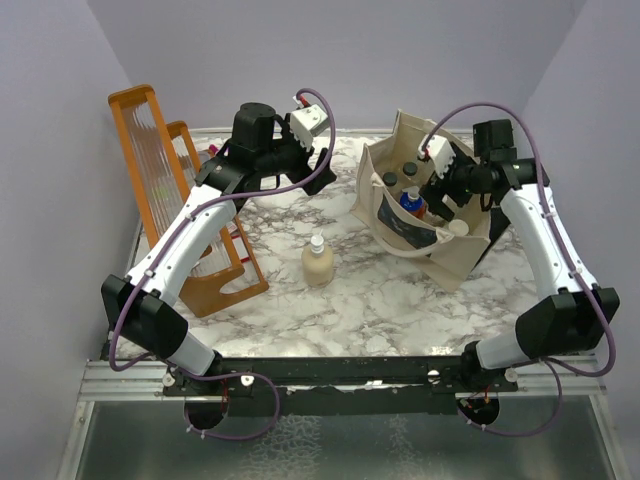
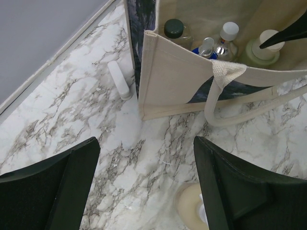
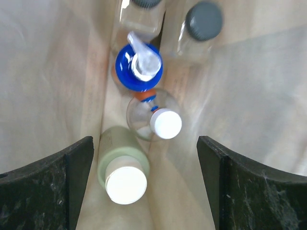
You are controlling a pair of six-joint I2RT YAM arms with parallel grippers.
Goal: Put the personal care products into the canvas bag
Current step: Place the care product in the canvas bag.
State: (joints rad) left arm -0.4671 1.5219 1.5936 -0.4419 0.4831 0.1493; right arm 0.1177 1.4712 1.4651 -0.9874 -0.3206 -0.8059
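Note:
The canvas bag (image 1: pixel 455 255) stands open at the right of the table. My right gripper (image 1: pixel 440 195) hangs open in its mouth, holding nothing. In the right wrist view the gripper (image 3: pixel 146 184) is above the olive-grey bottle with cream cap (image 3: pixel 115 153), the squat silvery bottle (image 3: pixel 141 112), the orange bottle's blue cap (image 3: pixel 125 72) and two clear black-capped bottles (image 3: pixel 204 21). The beige pump bottle (image 1: pixel 318 262) stands on the table left of the bag. My left gripper (image 1: pixel 318 180) is open and empty, above and behind it; the bottle (image 2: pixel 189 206) shows by the right finger (image 2: pixel 230 191).
An orange wooden rack (image 1: pixel 160 170) stands along the left side, beside my left arm. A small white tube-like object (image 2: pixel 120 79) lies on the marble by the bag's corner (image 2: pixel 144 72). The bag's loop handle (image 2: pixel 249 103) droops over its side. Grey walls close the back.

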